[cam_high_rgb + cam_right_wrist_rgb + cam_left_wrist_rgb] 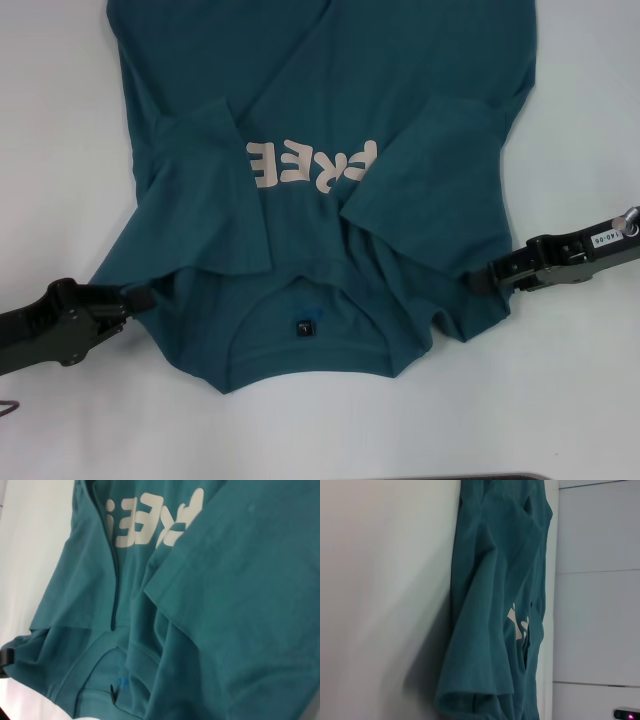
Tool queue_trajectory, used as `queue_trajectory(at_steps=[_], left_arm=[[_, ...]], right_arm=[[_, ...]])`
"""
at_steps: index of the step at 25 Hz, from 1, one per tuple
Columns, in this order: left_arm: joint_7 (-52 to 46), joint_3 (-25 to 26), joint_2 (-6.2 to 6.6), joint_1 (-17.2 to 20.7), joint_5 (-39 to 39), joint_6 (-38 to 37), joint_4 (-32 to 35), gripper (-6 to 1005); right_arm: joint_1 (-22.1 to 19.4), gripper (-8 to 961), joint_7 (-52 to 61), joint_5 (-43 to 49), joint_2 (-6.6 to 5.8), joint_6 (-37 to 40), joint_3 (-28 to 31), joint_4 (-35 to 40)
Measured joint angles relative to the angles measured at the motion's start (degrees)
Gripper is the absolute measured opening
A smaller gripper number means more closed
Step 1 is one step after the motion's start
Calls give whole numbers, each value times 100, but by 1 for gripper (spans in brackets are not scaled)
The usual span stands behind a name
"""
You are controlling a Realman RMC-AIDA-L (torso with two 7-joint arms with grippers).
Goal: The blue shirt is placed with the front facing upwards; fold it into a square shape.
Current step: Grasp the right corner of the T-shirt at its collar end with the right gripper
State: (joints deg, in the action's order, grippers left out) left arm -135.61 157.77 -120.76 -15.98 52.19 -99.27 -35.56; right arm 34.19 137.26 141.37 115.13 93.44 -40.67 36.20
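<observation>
**A:** Item one for your list, operator: the blue shirt [330, 110]. Where are you seeing it lying?

**B:** You are looking at it spreading front-up over the white table [60, 120], with the collar [310, 335] sitting at the robot's near edge and the small dark neck tag [303, 325] showing inside it. Both sleeves are lying folded inward over the chest, partly covering the pale "FREE" lettering [312, 166] (the right sleeve is hiding the first letter).

**A:** Item two: the left gripper [128, 297]?

**B:** You are finding it low at the shirt's left shoulder, its fingers clenching a bunched fold of the teal cloth.

**A:** Item three: the right gripper [478, 277]?

**B:** It is sitting at the opposite shoulder, tip touching the fabric's edge but not yet pinching it, as far as the head view is showing. Its arm is carrying a small white label [607, 240].

**A:** And the cloth between them?

**B:** It is puckering into creases around the neckline.
</observation>
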Motion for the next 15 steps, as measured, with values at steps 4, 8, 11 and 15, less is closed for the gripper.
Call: queue_trajectory(at_steps=[4, 8, 11, 15], left_arm=[[-1, 0, 0, -2, 1, -5, 2, 12], [-1, 0, 0, -2, 2, -5, 11, 12], [-1, 0, 0, -2, 2, -5, 13, 12], [-1, -30, 5, -2, 1, -10, 15, 11]], right_arm=[[-14, 539, 2, 4, -8, -1, -2, 4], [-16, 373, 3, 4, -9, -15, -13, -13], [-18, 267, 1, 5, -9, 14, -21, -2], [-23, 158, -36, 5, -20, 44, -21, 7]])
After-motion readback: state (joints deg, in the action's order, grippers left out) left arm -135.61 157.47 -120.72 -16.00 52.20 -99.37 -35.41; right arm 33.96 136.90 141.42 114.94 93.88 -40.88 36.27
